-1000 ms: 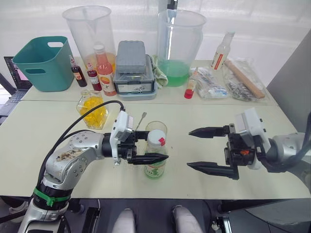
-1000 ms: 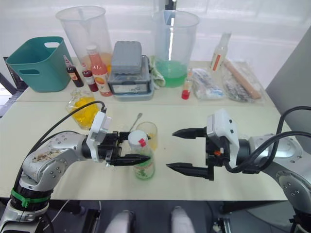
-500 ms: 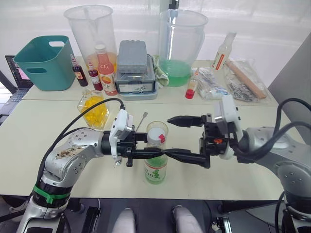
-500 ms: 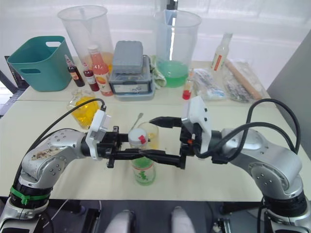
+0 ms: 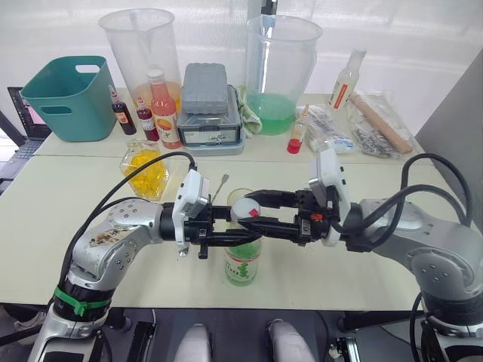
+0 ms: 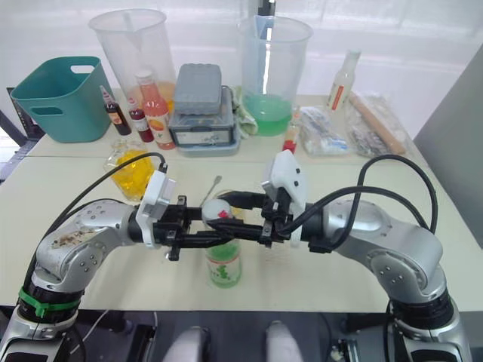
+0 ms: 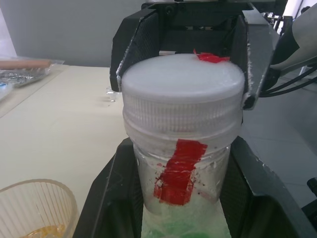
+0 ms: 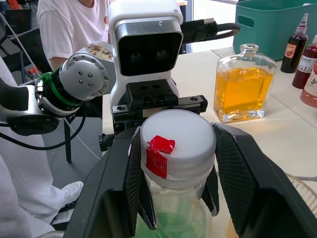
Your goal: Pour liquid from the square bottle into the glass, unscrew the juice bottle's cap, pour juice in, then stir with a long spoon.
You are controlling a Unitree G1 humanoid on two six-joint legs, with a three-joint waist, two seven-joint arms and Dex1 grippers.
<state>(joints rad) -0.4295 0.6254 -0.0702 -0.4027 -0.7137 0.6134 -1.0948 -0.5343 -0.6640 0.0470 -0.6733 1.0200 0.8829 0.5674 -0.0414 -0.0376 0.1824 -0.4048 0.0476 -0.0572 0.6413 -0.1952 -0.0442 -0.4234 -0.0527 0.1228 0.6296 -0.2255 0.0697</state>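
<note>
Right gripper (image 8: 171, 163) brackets the ribbed white cap (image 8: 178, 144); left gripper (image 7: 181, 198) clamps the juice bottle (image 5: 241, 260).

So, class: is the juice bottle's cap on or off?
On. The cap sits on the juice bottle, with the right gripper straddling it.

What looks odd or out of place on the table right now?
Nothing looks spilled or tipped. The juice bottle stands upright with its cap on, red tape across the seam. The square bottle has no stopper in its neck.
</note>
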